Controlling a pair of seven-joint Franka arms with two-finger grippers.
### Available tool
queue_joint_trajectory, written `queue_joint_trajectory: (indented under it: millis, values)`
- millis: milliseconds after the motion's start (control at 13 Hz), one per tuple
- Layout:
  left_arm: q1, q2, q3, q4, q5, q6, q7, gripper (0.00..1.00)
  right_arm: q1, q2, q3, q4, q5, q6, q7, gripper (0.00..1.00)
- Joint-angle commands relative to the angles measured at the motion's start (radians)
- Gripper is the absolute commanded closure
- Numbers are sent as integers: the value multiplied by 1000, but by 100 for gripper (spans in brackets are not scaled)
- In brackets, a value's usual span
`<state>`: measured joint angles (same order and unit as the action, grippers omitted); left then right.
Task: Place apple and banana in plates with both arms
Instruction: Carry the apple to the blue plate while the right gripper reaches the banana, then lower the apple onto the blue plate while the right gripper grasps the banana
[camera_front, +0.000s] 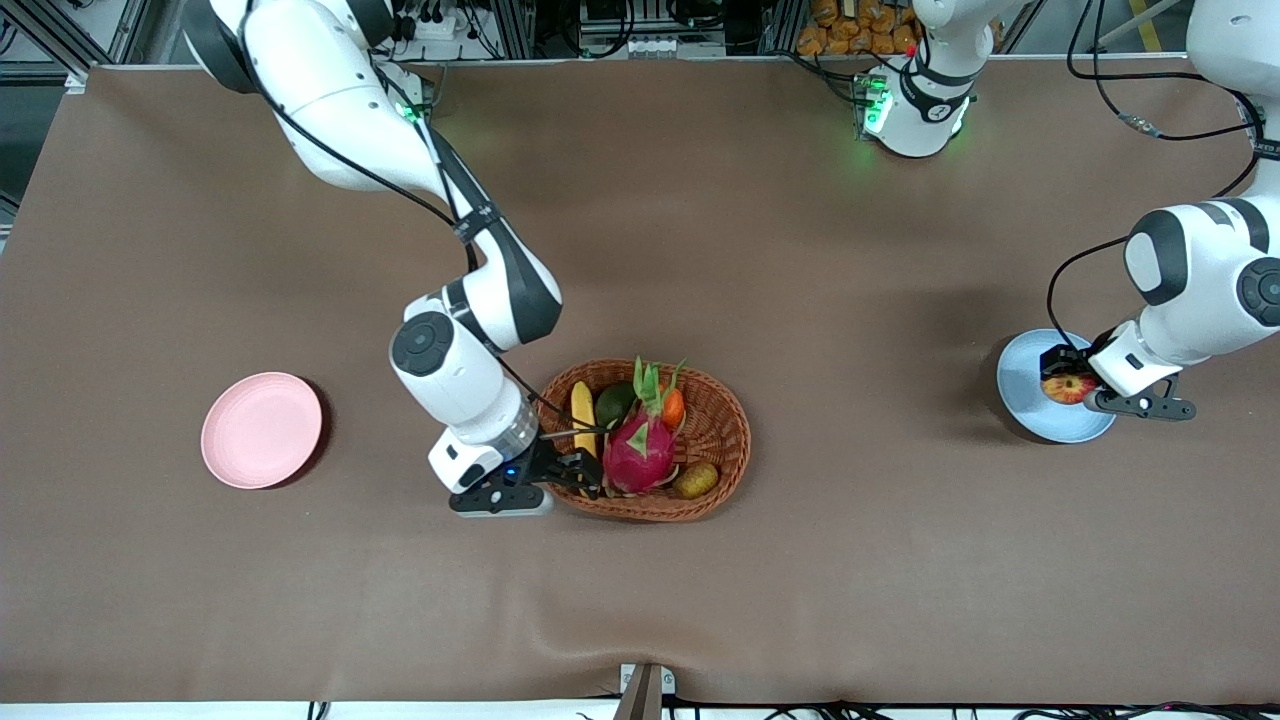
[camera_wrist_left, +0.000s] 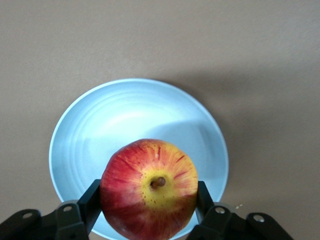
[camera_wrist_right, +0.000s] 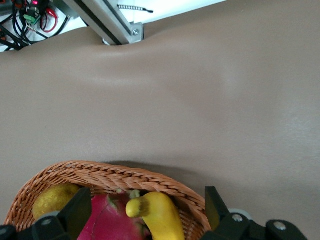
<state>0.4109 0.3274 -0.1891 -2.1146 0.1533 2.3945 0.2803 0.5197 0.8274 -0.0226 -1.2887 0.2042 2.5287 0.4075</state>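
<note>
Front view takes in the whole brown table (camera_front: 760, 230): the pink plate (camera_front: 262, 430) lies bare toward the right arm's end, the wicker basket (camera_front: 722, 420) sits mid-table, and the blue plate (camera_front: 1025, 390) lies toward the left arm's end. Only this view shows the pink plate, the dragon fruit (camera_front: 640, 450), a small orange-red fruit (camera_front: 673, 407) and a green fruit (camera_front: 613, 403) together in the basket.

The left wrist view shows what the front view blurs: the left gripper (camera_wrist_left: 149, 200) is closed on the apple (camera_wrist_left: 149, 192), one finger on each flank, stem end facing the camera, over the blue plate. Whether the apple touches the plate cannot be told.

The right wrist view shows the right gripper (camera_wrist_right: 148, 210) spread wide over the basket, its fingers either side of the banana (camera_wrist_right: 159, 215) and not pressing it. The banana lies in the basket beside the dragon fruit, its tip between the fingers; its lower length is cut off by the picture's edge. A yellowish-brown fruit (camera_wrist_right: 52, 198) sits just outside one finger.
</note>
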Motion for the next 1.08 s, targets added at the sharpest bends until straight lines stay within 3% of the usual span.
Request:
queue_joint_trajectory:
  millis: [0,154,462,615,692,1000]
  values:
    - [17,4,-15,-18,22,26,7,71,16,59,-13,60,-14,-1,30,0]
    - [20,24,-15,-15,22,43,16,66,28,68,-11,55,-19,-1,33,4]
    - [63,91,-15,-8,22,133,83,58,48,75,-11,42,-19,-4,101,30]
    - [63,90,-15,-7,22,132,86,29,48,78,-13,42,-23,-2,106,34]
    - [69,90,-15,-7,22,132,95,0,46,79,-13,42,-49,-2,103,36]
    - [89,79,-16,1,22,124,160,0,45,85,-13,42,-100,-2,106,46]
